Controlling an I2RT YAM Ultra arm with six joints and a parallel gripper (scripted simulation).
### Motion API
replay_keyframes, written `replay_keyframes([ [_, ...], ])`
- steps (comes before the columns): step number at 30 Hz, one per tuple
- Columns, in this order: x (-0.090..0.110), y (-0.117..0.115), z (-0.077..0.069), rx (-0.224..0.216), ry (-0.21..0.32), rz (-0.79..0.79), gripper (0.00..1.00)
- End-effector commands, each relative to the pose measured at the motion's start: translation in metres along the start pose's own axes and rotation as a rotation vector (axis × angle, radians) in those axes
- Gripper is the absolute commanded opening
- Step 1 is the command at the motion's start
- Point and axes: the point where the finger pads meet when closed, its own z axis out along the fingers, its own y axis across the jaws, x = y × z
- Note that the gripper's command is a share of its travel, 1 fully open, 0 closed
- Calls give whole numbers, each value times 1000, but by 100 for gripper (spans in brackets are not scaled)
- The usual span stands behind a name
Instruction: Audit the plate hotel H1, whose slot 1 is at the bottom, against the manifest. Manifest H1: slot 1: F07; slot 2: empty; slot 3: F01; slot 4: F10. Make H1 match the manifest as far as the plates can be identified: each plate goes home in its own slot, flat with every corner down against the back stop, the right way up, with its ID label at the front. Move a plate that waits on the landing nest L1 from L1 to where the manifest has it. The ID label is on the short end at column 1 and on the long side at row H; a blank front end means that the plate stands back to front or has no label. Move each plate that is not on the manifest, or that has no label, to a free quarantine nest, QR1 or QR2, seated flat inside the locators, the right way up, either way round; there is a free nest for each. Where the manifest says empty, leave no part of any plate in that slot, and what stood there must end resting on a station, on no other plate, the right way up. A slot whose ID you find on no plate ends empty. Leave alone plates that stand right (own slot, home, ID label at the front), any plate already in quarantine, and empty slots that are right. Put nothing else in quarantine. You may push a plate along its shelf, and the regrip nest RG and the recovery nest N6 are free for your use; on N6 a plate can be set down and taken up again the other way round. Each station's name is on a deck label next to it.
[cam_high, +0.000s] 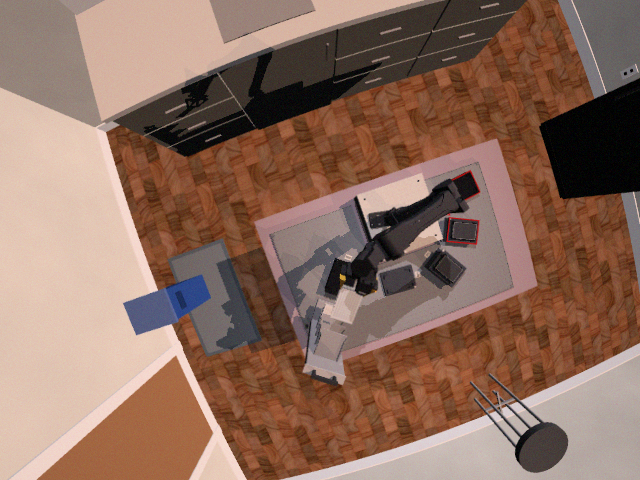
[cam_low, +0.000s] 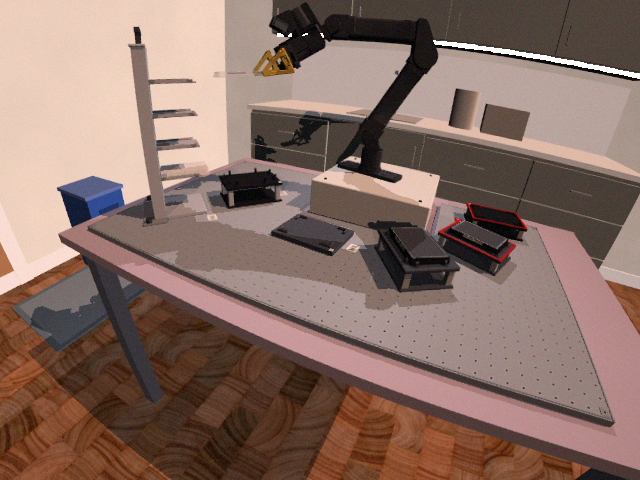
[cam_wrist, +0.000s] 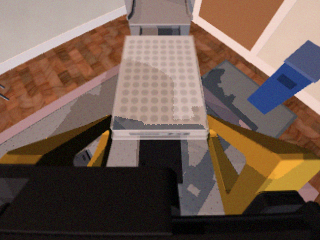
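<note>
The plate hotel H1 (cam_low: 147, 129) stands at the deck's left corner with several shelves on a tall post. It also shows in the top view (cam_high: 325, 353) and at the top of the wrist view (cam_wrist: 159, 12). My gripper (cam_low: 273, 63) is high in the air in front of the top shelf. It grips the near end of a clear well plate (cam_wrist: 159, 87) between the yellow fingers. The plate hangs level in the air, clear of the shelves (cam_low: 233, 73). The strip on its near end is too small to read. A pale plate (cam_low: 185, 168) lies in the bottom slot.
A raised black nest (cam_low: 250, 187) stands near the hotel. A flat dark nest (cam_low: 312, 232) lies mid-deck. A raised nest holds a dark plate (cam_low: 417, 246). Two red-edged nests sit at the right, the nearer (cam_low: 478, 238) with a dark plate, the farther (cam_low: 496, 215) behind it.
</note>
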Motion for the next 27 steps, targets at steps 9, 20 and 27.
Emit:
replay_keyframes([
  [9,-13,-1,4,7,-25,-8,86],
  [20,-19,-1,13,7,-26,-8,86],
  [27,-22,-1,17,7,-26,-8,86],
])
